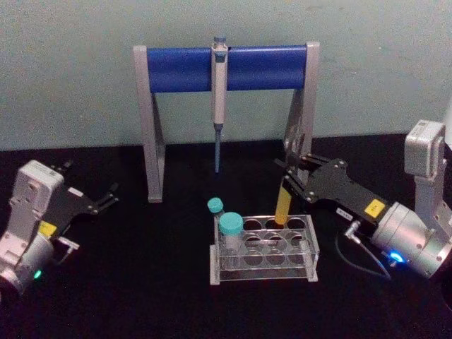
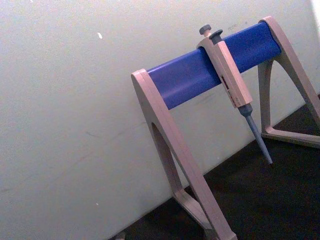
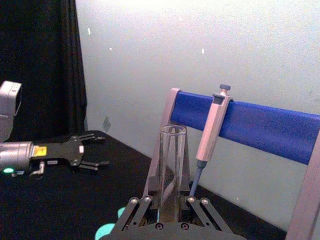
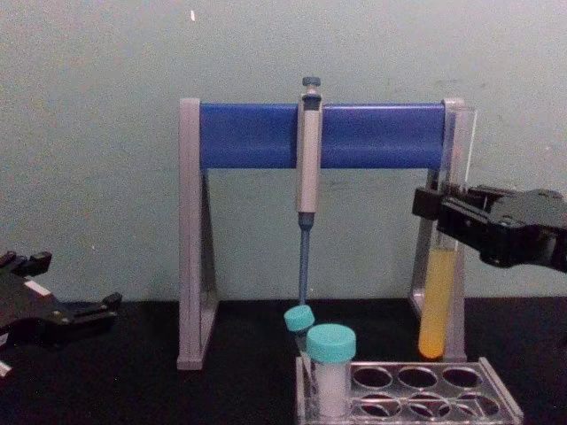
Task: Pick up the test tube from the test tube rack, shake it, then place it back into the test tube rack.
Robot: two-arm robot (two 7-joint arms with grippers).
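The test tube is upright, clear, with yellow-orange liquid in its lower part. My right gripper is shut on its upper half. In the chest view its rounded bottom hangs just above the back row of the clear test tube rack. The head view shows the tube over the rack, held by the right gripper. In the right wrist view the tube stands between the fingers. My left gripper is parked far left, open and holding nothing.
Two teal-capped vials stand at the rack's left end. Behind the rack is the grey-and-blue pipette stand with a pipette hanging from its bar. The stand's right leg is close behind the tube.
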